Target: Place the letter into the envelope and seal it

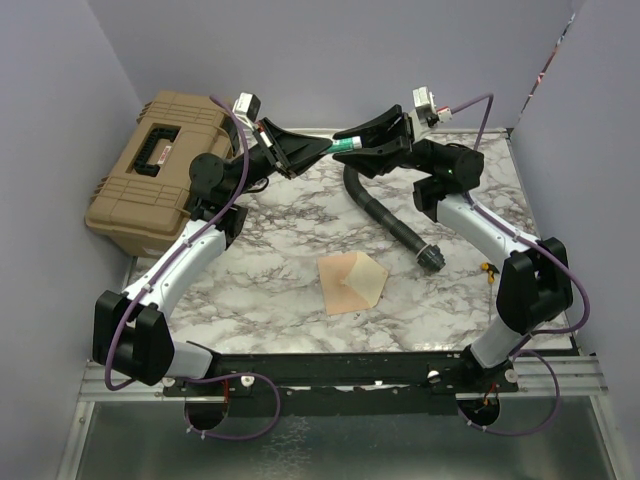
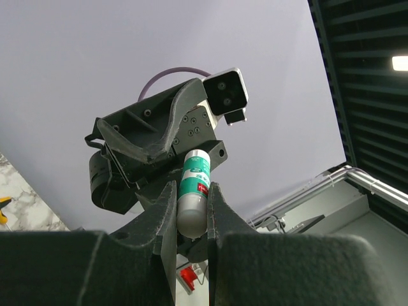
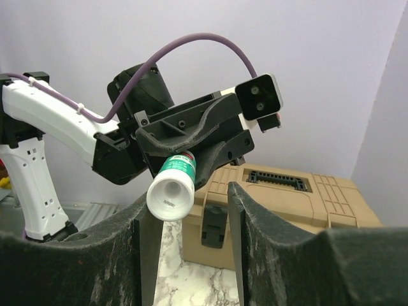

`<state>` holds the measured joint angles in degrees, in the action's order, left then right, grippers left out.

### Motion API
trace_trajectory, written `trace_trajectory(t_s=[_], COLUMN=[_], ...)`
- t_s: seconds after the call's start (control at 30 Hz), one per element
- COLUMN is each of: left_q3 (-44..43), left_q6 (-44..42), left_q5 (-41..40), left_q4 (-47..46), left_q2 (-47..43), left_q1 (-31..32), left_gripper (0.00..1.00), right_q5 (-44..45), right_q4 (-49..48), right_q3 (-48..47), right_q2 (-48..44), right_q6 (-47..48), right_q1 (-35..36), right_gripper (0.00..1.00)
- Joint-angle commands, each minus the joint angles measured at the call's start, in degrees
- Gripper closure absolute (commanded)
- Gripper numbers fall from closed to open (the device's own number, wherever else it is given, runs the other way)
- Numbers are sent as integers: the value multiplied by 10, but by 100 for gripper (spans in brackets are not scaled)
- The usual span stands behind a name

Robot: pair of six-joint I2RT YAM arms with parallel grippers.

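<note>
Left gripper [image 2: 191, 220] clamped on glue stick [image 2: 196, 175], high behind envelope [image 1: 352, 282]. Right gripper [image 3: 186, 210] half-open around cap [image 3: 169, 197], no grip yet. Centre cap, close square, pull straight. Envelope flat, flap open; letter not visible.

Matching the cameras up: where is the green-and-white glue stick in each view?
Top external: glue stick at top centre, lying sideways.
Left wrist: centre, upright between its own jaws.
Right wrist: left of centre, white end toward the camera.
Shared landmark: the marble table.
</note>
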<state>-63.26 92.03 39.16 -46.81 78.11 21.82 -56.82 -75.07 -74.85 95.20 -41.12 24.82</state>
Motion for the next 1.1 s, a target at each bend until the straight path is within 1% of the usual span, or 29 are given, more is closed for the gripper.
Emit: trace_trajectory(t_s=[0.0,0.23,0.57,0.7,0.83,0.9,0.93,1.07], left_q3=[10,12,18,19,21,22,23,26], left_q6=[7,9,10,11,14,15,16,18], left_q5=[-15,-15,-18,-18,-19,-19,-19,-24], left_q4=[-30,-31,-31,-31,-31,-31,-31,-31], left_q2=[-2,2,3,3,2,2,2,3], left_q1=[1,1,1,1,1,1,1,1], left_gripper=[100,100,100,100,100,100,100,100], right_q5=[8,1,4,3,0,2,3,5], right_q4=[3,7,27,31,42,47,48,52], right_q3=[-9,-21,-24,-23,-25,-25,-24,-21], right_q2=[-12,-7,-11,-12,-13,-14,-15,-18], right_q6=[13,10,23,27,36,41,42,47], right_q1=[4,11,14,15,16,17,17,18], right_gripper=[53,49,51,58,70,72,71,60])
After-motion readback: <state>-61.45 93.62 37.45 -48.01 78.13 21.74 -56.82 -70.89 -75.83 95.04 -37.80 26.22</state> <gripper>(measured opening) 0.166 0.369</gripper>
